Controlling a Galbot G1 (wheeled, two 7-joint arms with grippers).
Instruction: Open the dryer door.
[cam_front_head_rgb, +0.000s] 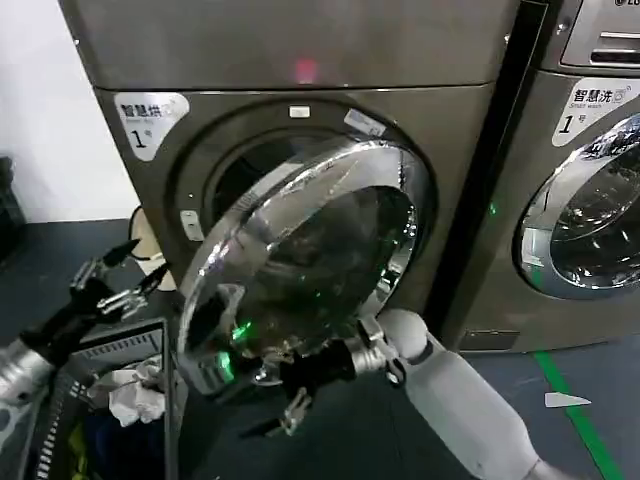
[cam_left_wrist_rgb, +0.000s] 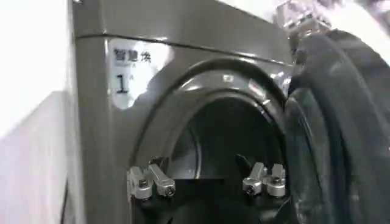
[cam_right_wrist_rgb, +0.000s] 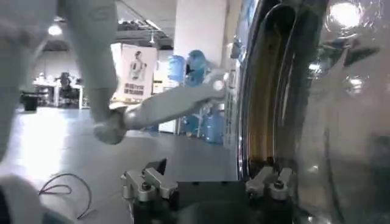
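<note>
Chrome rings the dryer door (cam_front_head_rgb: 305, 265), which stands swung partly out from the dark grey dryer (cam_front_head_rgb: 300, 60) across the middle of the head view, its tinted glass facing the camera and the round drum opening (cam_front_head_rgb: 245, 175) showing behind its upper left edge; the right gripper (cam_front_head_rgb: 293, 412) sits at the lower centre of that frame, just under the door's bottom rim, its white arm running off to the lower right; its fingers are spread wide with nothing between them, and in the right wrist view one finger (cam_right_wrist_rgb: 271, 181) lies against the door's edge (cam_right_wrist_rgb: 341, 122); the left gripper (cam_front_head_rgb: 118, 280) hangs at the left of the head view, apart from the door, above a basket (cam_front_head_rgb: 120, 345) holding white cloth (cam_front_head_rgb: 135, 390); its fingers are likewise wide and hold nothing, and the left wrist view shows them (cam_left_wrist_rgb: 149, 181) before the open drum with the door (cam_left_wrist_rgb: 341, 122) at the right edge; a lighter silver machine (cam_front_head_rgb: 590, 170) stands at the right of the head view.
</note>
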